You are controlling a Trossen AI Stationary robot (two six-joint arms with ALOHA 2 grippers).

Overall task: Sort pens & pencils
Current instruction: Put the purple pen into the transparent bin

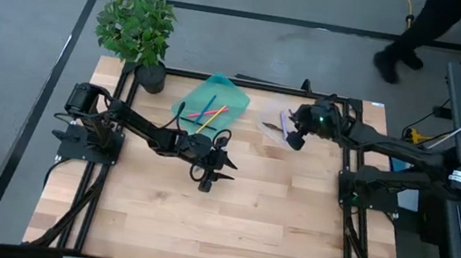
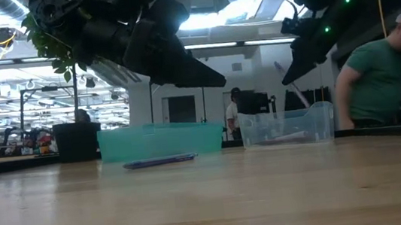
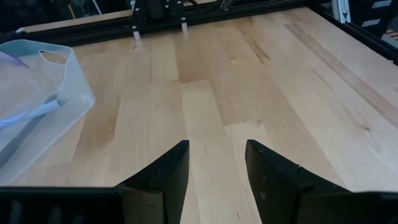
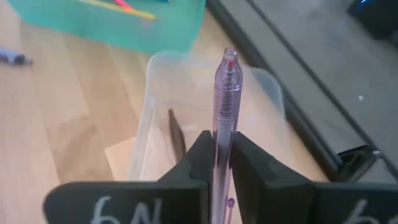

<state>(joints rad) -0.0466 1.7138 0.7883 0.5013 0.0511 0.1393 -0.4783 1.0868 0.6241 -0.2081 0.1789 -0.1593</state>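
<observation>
Lavender pen (image 4: 224,124) clamped in right pincer (image 4: 221,168) above clear bin (image 4: 273,93); left pincer (image 3: 214,168) apart, empty; one blue pen (image 2: 159,161) left on desk (image 1: 227,211).

Two trays (image 1: 217,95) — teal, clear (image 1: 279,123) — two arms, one plant (image 1: 136,28).

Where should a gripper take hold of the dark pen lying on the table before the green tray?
Probably mid-barrel, from straight above, fingers across its length. The pen lies flat on the table, so nothing fits beneath, and the green tray stands close behind. The open left gripper is free; the right gripper holds a lavender pen.
</observation>
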